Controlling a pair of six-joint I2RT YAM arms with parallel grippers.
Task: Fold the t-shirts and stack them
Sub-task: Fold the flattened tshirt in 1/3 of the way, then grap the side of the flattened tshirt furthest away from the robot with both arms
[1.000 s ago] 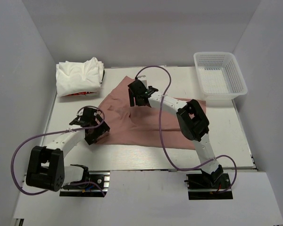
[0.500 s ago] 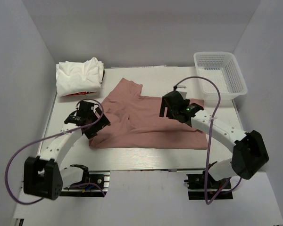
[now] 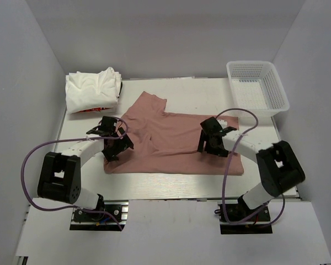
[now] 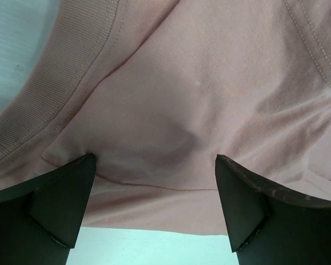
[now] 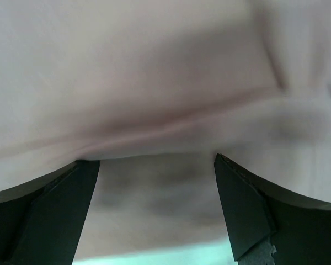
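The dusty pink t-shirt point(image 3: 171, 138) lay plain side up at the middle of the table point(image 3: 198, 91). It was creased, and its ribbed collar point(image 4: 71, 66) showed in the left wrist view. Its long axis ran from 9 to 3 o'clock, with one flap jutting toward 11 o'clock. The left gripper point(image 3: 115, 148) sat low over the 9 o'clock end and the right gripper point(image 3: 212, 144) near the 3 o'clock end. Both had jaws spread wide with nothing clamped. White t-shirts point(image 3: 92, 91) were piled at 10 o'clock.
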